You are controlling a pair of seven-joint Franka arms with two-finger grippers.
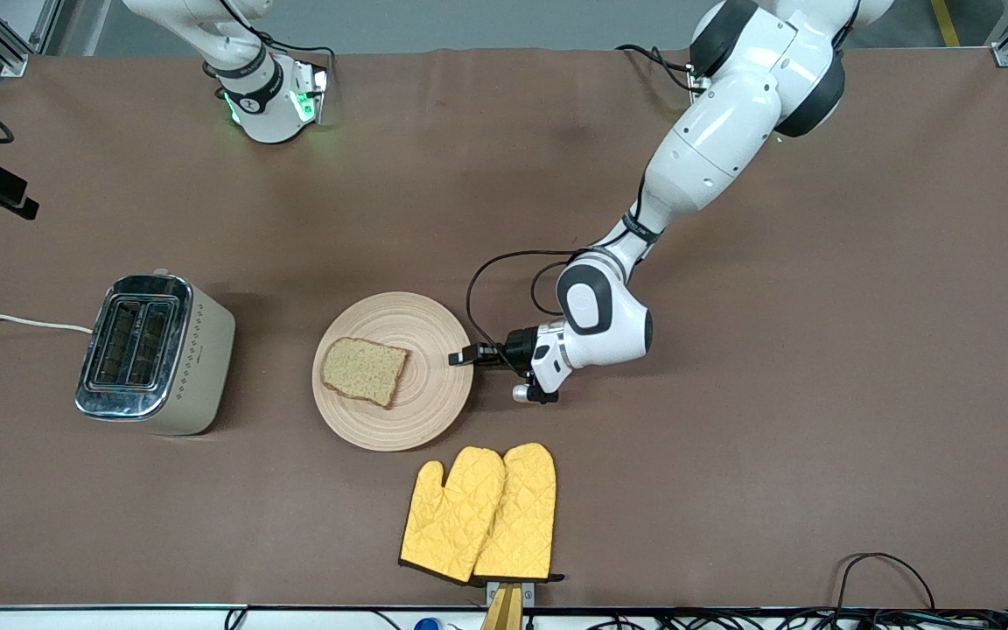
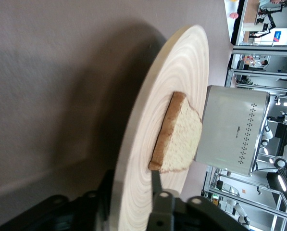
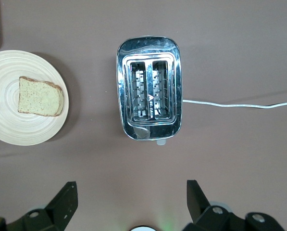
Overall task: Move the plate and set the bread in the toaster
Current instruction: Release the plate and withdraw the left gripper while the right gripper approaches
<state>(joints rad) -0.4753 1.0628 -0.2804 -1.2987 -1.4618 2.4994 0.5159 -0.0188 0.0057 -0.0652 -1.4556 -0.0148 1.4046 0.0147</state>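
The round tan plate lies mid-table with the bread slice on it. The cream toaster with its chrome top stands beside the plate, toward the right arm's end of the table. My left gripper is low at the plate's rim, opening with one finger above and one below. The left wrist view shows the plate, the bread and the toaster. My right gripper is open and empty, high over the table beside the toaster. It also sees the plate and the bread.
A pair of yellow oven mitts lies nearer to the front camera than the plate, close to the table's front edge. The toaster's white cord runs off the right arm's end of the table.
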